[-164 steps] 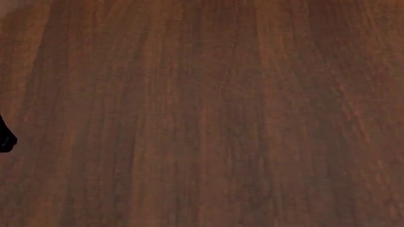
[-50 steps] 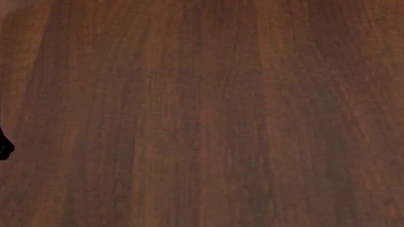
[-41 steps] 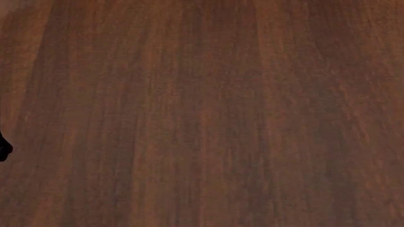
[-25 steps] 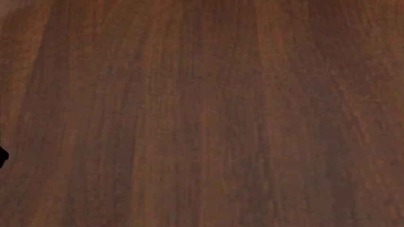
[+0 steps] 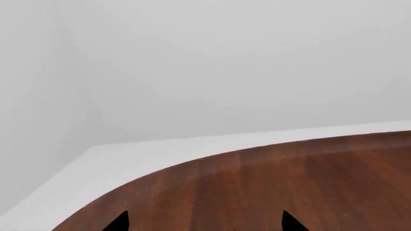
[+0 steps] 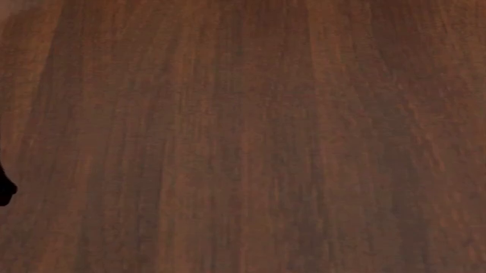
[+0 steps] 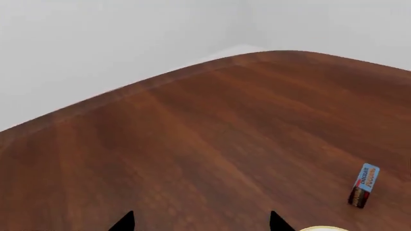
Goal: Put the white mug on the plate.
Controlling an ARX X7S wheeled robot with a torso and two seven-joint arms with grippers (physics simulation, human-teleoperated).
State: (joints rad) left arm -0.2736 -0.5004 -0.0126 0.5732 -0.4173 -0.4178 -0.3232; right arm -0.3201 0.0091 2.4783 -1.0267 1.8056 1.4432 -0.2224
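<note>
My head camera gives me only the brown wooden bench (image 6: 251,136), with a dark bit of my left arm (image 6: 4,187) at the left edge. The left pincer (image 5: 204,222) has its tips apart over the bench's rounded corner. The right pincer (image 7: 200,222) is likewise spread, nothing between. The plate (image 7: 323,228) barely peeks in beside it; a small packet (image 7: 363,185) lies nearby. I cannot see the white mug.
</note>
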